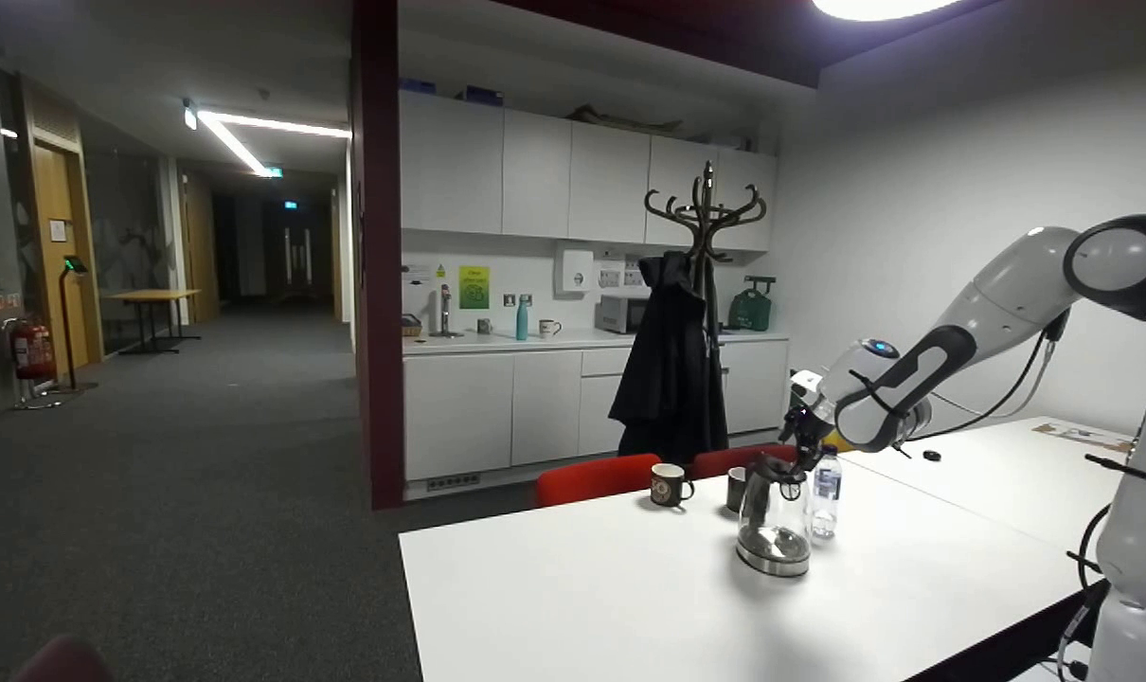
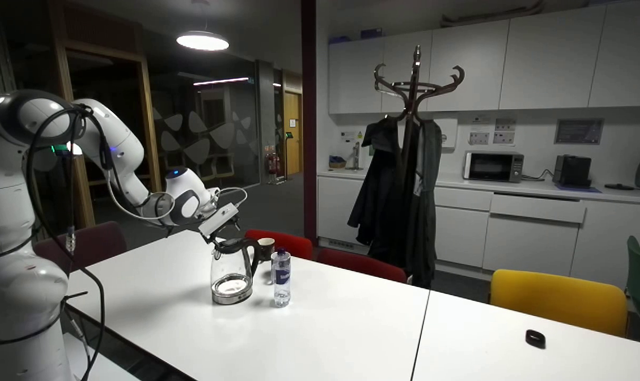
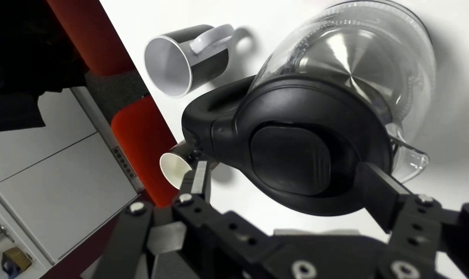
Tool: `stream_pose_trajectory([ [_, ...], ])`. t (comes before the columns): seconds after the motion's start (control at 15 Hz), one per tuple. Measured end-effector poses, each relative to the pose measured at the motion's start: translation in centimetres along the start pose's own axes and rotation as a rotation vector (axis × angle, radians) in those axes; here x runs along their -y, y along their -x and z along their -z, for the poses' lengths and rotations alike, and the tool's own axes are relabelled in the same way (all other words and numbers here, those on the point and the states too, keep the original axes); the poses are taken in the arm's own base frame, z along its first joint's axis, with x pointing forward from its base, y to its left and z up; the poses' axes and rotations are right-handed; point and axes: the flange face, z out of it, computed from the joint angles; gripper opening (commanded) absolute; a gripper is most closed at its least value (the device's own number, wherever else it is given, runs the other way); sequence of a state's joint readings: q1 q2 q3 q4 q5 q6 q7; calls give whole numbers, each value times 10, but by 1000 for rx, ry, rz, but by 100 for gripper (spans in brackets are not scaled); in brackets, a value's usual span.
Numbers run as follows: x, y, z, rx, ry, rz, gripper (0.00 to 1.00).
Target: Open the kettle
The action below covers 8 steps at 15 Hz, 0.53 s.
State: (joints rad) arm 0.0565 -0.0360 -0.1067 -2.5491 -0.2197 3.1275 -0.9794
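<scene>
- In an exterior view, the kettle [image 1: 772, 561] stands upright on the white table [image 1: 573, 606], its sides clear, its base shiny silver
- The claw [image 1: 800, 457] is close by the kettle's black top [image 1: 772, 467], toward 1 o'clock, with the white arm [image 1: 999, 294] above toward 2 o'clock
- From the kettle, a labelled bottle [image 1: 826, 502] stands just beside at 2 o'clock, a dark mug [image 1: 736, 490] near at 11 o'clock, a patterned mug [image 1: 667, 486] farther off at 10 o'clock
- In an exterior view, the claw [image 2: 222, 236] is at 12 o'clock from the kettle [image 2: 232, 296], by the top; the bottle [image 2: 282, 278] stands apart at 3 o'clock, and a mug [image 2: 267, 250] shows past the black handle [image 2: 256, 253] at 2 o'clock
- In the wrist view, the kettle [image 3: 312, 104] shows its top near the middle, glass toward 1 o'clock, handle toward 10 o'clock, spout [image 3: 411, 162] toward 3 o'clock
- The claw [image 3: 287, 170] is spread wide across that top, one finger [image 3: 200, 179] by the handle between 8 and 9 o'clock, the other finger [image 3: 381, 193] by the rim at 4 o'clock; whether they touch it I cannot tell
</scene>
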Motion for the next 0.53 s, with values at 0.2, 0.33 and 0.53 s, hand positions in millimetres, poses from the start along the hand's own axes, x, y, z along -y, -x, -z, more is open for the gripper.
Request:
stream_pose_trajectory([
  [0.2,1,-2,-3,-4,4,18,100],
  [0.33,1,-3,-5,-7,8,28,100],
  [0.53,0,-5,-7,-9,12,45,100],
])
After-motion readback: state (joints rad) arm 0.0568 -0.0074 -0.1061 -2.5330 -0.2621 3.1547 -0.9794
